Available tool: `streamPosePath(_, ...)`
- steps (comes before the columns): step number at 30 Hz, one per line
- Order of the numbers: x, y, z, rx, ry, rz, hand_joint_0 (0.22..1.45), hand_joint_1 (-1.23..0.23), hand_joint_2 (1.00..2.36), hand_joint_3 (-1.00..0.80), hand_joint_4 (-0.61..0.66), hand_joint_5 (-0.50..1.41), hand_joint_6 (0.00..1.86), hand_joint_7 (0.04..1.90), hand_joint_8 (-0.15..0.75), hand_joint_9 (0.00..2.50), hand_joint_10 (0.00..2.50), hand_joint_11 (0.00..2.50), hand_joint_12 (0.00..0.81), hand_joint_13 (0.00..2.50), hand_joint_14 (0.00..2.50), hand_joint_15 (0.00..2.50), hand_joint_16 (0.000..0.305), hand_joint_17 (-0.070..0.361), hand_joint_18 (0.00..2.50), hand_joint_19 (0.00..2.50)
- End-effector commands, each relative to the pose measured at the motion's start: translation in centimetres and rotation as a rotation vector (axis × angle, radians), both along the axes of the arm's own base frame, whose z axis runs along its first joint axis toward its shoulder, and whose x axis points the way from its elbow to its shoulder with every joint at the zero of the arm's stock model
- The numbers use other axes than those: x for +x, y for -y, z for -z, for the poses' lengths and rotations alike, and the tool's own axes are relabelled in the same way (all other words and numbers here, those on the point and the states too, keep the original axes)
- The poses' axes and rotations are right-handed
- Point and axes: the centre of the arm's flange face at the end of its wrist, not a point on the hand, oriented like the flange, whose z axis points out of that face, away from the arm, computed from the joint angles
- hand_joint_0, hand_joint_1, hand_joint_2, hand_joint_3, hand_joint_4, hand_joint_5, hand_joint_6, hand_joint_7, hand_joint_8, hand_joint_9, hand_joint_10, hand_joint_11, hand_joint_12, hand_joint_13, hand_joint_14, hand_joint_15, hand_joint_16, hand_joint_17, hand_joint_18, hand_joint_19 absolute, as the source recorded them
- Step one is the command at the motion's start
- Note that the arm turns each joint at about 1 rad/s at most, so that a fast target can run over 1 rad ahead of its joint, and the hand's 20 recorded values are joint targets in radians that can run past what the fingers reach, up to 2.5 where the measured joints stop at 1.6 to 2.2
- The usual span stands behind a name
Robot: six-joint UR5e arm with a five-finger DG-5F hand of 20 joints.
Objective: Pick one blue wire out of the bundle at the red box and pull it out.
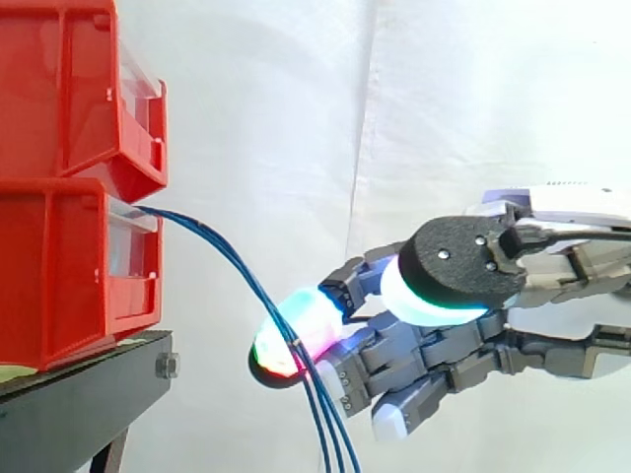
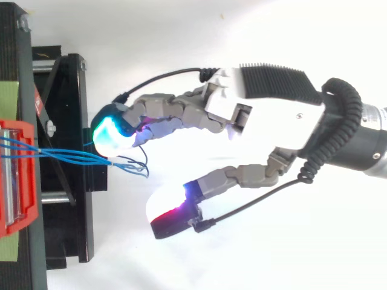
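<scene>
Blue wires (image 1: pixel 237 264) come out the front of the lower red bin (image 1: pixel 59 266) at 9 o'clock in the side view. They droop off toward 5 o'clock, running right across a glowing fingertip (image 1: pixel 294 330) of the hand (image 1: pixel 434 350), which reaches in from 3 o'clock. The bin sits on the black stand (image 1: pixel 79 404).

Top view: the wires run from the bin at 9 o'clock toward centre, passing just at 6 o'clock of the green fingertip. The thumb (image 2: pixel 175 208) sits well apart, at 5 o'clock of it. The hand's spread wide, fingers loosely bent, nothing pinched.
</scene>
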Motion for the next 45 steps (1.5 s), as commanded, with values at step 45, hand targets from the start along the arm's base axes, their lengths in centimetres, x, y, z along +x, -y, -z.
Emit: streamPosePath(45,2.7,-1.3,3.0,0.021,0.119,-0.034,0.61,-0.66,1.01,-0.42,0.36,-0.12,0.5,1.03,0.316,0.78,0.01,0.17,0.407,0.74,0.01,0.25,0.056,0.126,0.68,0.47)
